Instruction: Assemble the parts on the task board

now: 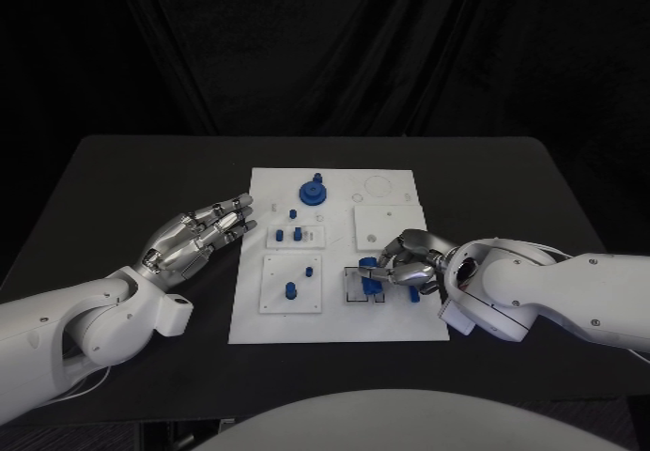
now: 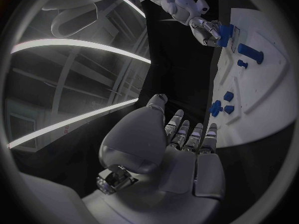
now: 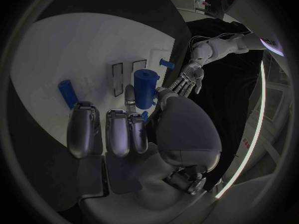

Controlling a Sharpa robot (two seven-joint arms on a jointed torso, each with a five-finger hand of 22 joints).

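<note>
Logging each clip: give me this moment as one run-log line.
left hand: open, beside task board | right hand: holding blue cylinder part over board's near right | blue gear: far end

The right robot hand pinches a blue cylinder above the task board.

- The white task board lies flat mid-counter, long side running away from the robot.
- A blue round gear-like part stands near its far edge.
- Small blue pegs stand mid-board.
- A blue cylinder is on its side at the near right corner, pinched in the right hand.
</note>
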